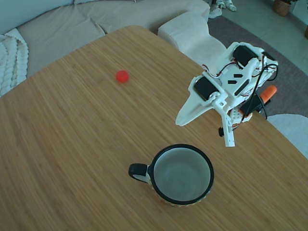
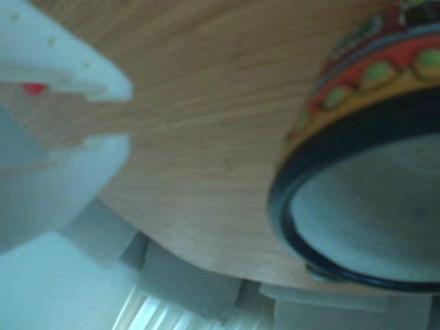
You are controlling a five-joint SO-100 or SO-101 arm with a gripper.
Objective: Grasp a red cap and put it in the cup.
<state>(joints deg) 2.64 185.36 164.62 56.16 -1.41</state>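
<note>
Lay alone on the wooden bench [image 1: 72,144] toward its far side in the fixed view, the red cap [image 1: 122,76], well apart from the cup [image 1: 182,174], which stood upright near the front edge with its black handle pointing left. Hung above the bench to the right of the cup, the white arm [image 1: 231,79], jaws spread and holding nothing, tips near [image 1: 204,129]. Showed blurred in the other view: the cup's black rim and patterned outer wall [image 2: 357,206] at right, and a sliver of red [image 2: 31,88] between white parts at left.
</note>
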